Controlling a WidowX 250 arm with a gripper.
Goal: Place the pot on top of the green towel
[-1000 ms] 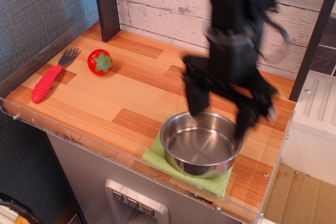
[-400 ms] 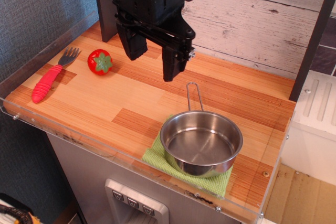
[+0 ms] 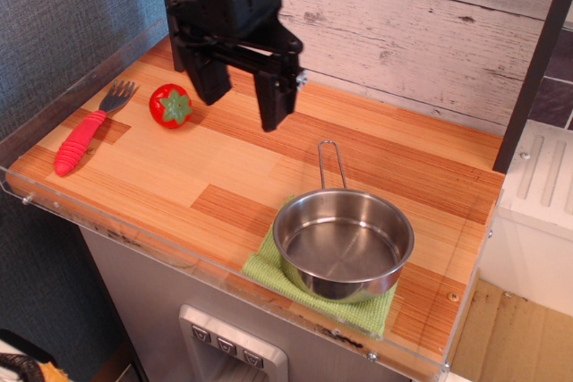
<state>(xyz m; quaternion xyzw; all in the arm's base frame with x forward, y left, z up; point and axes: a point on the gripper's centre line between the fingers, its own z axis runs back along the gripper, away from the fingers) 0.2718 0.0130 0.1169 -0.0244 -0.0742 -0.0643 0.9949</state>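
Pincer, black and two-fingered, hangs spread and empty above the wooden counter. Well apart from it, toward the front right, the shiny round steel pot sits on the light green folded towel.

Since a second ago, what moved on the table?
The gripper left the pot, swinging back left toward the tomato, open and empty. The pot stayed on the green towel; the fork didn't move either.
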